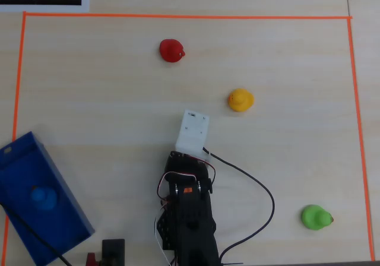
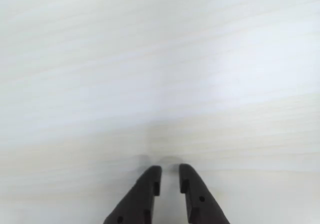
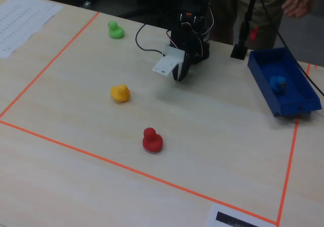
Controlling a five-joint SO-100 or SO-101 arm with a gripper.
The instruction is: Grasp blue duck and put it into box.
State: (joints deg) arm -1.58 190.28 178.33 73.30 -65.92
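1. Overhead view: the small rounded bright-blue toy duck (image 1: 43,197) lies inside the large dark-blue rectangular box (image 1: 65,186), which sits tilted at the lower left of the pale wooden surface (image 1: 285,153), across the orange tape line (image 1: 178,16) that frames the work area. The black robot arm (image 1: 187,215) rises from the bottom edge at the middle, with a white block (image 1: 193,130) at its top end. A small red toy duck (image 1: 171,50) stands near the top, a small yellow toy duck (image 1: 240,100) right of the white block, and a small green toy duck (image 1: 315,217) at the lower right; all three stand well apart from each other and from the box.

2. Wrist view: the jaws (image 2: 170,176) enter from the bottom edge, their dark tips nearly together with only a thin gap, holding nothing. Only the bare pale surface lies under them.

3. Fixed view: the jaws (image 3: 180,75) point down close to the surface, just in front of the arm's base. The blue duck (image 3: 277,83) sits in the box (image 3: 296,104) at the right. The green duck (image 3: 116,30) stands at the far left, the yellow duck (image 3: 120,93) in the middle, the red duck (image 3: 152,140) nearest the camera.
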